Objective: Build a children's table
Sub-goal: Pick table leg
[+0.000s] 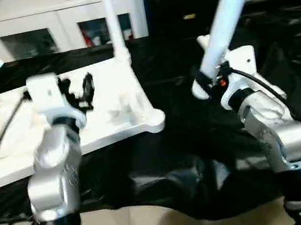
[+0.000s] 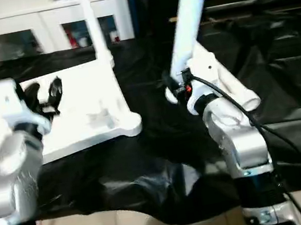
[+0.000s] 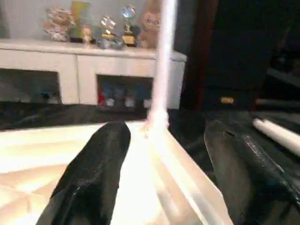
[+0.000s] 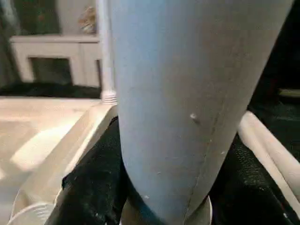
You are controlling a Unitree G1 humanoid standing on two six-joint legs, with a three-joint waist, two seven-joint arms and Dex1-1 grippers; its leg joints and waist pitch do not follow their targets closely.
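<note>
Leg-fitting step: right gripper (image 1: 210, 82) clamps 1 table leg (image 1: 226, 16); left gripper (image 1: 80, 89) gapes empty over the tabletop (image 1: 110, 113). Next: seat it in the near corner socket (image 1: 155, 120).

Dim, softly blurred frames; glaring white tabletop (image 1: 110, 113).

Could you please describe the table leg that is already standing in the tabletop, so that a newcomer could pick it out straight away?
Start at the white tabletop lying ribbed side up on the black cloth, in front of the white cabinet. At its far corner on the robot's right, one leg rises upright from the corner socket. The other raised leg is tilted, held in the right gripper away from the tabletop.
</note>
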